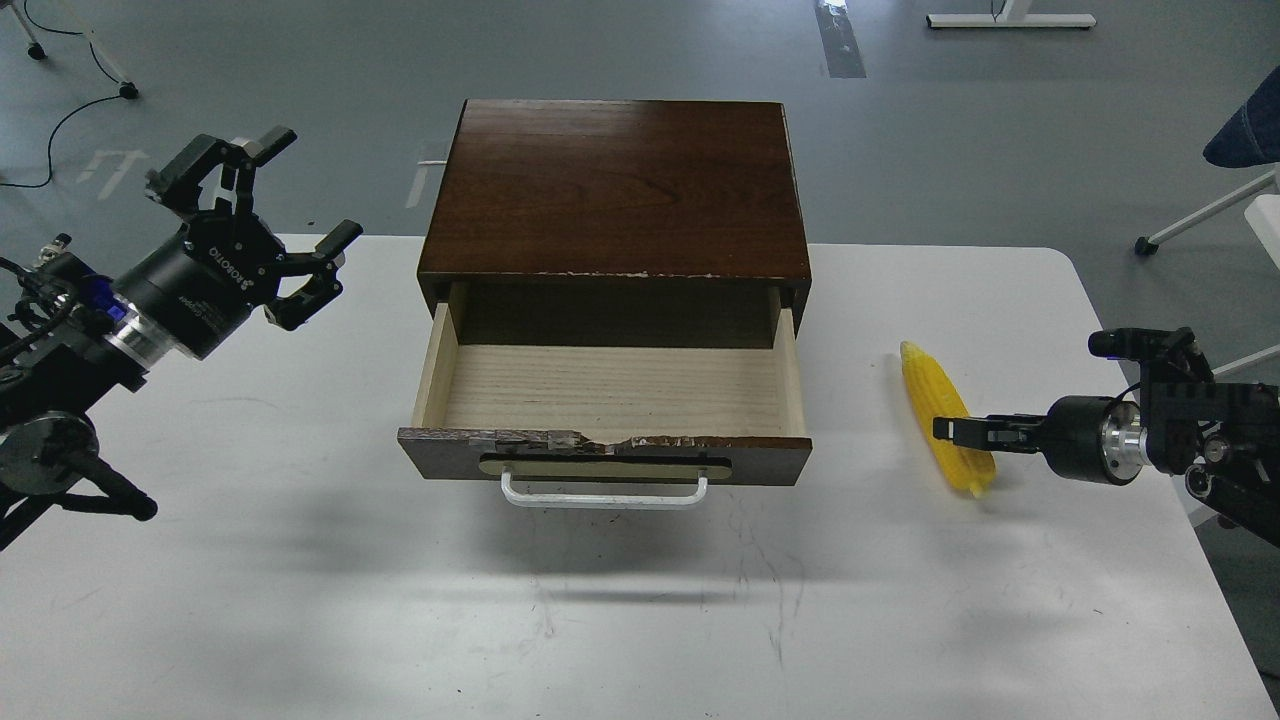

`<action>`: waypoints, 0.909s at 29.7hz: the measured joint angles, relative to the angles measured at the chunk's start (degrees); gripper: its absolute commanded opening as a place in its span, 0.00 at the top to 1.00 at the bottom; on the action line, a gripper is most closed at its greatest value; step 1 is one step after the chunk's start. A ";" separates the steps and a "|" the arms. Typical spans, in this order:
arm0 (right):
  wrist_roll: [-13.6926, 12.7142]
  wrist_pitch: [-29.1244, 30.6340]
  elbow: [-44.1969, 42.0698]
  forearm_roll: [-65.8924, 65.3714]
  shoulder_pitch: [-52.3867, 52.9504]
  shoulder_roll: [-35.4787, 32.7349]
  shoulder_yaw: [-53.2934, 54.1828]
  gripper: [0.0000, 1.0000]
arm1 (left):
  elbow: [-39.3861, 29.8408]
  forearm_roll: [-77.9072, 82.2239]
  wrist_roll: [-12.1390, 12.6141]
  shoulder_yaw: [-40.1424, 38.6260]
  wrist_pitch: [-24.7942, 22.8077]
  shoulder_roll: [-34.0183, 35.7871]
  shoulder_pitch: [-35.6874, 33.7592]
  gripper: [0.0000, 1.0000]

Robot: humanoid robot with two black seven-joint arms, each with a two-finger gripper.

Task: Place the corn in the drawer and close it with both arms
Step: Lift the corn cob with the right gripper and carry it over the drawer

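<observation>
The drawer (610, 392) is pulled open from the dark brown cabinet (615, 185), and its pale wood inside is empty. Its chipped front carries a white bar handle (603, 491). The yellow corn (932, 395) lies on the white table to the right of the drawer, with its pointed end away from me. My right gripper (950, 432) is seen edge-on at the lower half of the cob. I cannot tell its fingers apart or whether they hold the cob. My left gripper (300, 188) is open and empty, raised left of the cabinet.
The white table (300, 600) carries the cabinet at its back middle. Its right edge runs beneath my right arm. Grey floor, cables and chair legs lie behind the table.
</observation>
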 measured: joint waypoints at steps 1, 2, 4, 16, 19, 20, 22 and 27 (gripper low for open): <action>0.00 0.01 0.21 0.01 0.12 0.00 0.00 0.84 | 0.00 0.07 0.00 -0.01 0.00 0.00 0.00 0.01; 0.00 0.02 0.60 0.04 0.31 -0.10 0.04 0.84 | 0.00 0.18 0.00 -0.04 0.00 0.00 0.00 0.01; 0.00 0.02 1.59 0.15 1.54 -0.62 0.14 0.84 | 0.00 0.33 0.00 -0.07 0.00 0.01 0.00 0.01; 0.01 1.31 13.43 0.99 24.02 -5.69 0.33 0.82 | -0.01 0.43 0.00 -0.30 0.00 0.78 -0.12 0.01; 0.02 3.48 16.69 1.00 29.46 -5.51 0.22 0.82 | 0.00 0.43 0.00 -0.34 0.00 0.92 -0.15 0.01; 0.01 4.30 17.93 1.00 31.04 -5.21 0.17 0.81 | -0.01 0.43 0.00 -0.34 0.00 0.98 -0.15 0.01; 0.01 5.90 20.77 0.99 34.11 -4.31 -0.18 0.81 | -0.10 0.43 0.00 -0.34 0.00 1.21 -0.16 0.01; 0.02 7.16 28.18 0.53 41.27 -1.65 -6.24 0.81 | -0.21 0.43 0.00 -0.36 0.00 1.56 -0.18 0.01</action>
